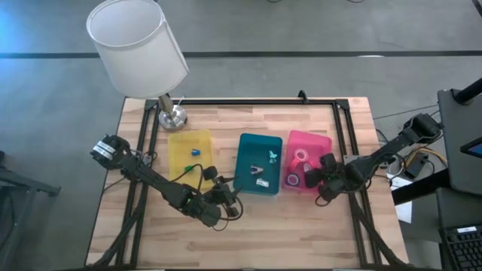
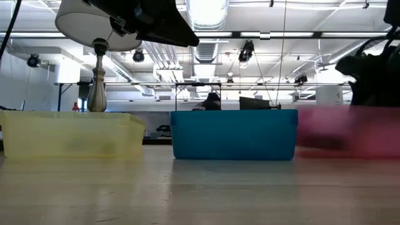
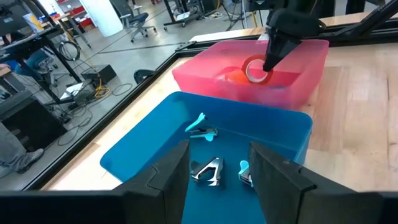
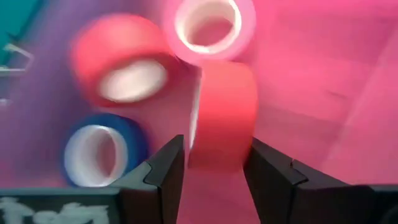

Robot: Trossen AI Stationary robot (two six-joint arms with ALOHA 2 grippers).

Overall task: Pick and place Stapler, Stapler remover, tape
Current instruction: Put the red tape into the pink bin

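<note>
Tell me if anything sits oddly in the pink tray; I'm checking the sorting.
One red tape roll stands on edge between the right gripper fingers, and the other red roll also stands on edge, while the pink and blue rolls lie flat in the pink tray.

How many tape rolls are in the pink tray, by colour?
Counted in the right wrist view, inside the pink tray:
Red rolls: 2, one on edge beside the pink roll and one on edge between the right gripper fingers
Pink roll: 1
Blue roll: 1
Total: 4
</note>
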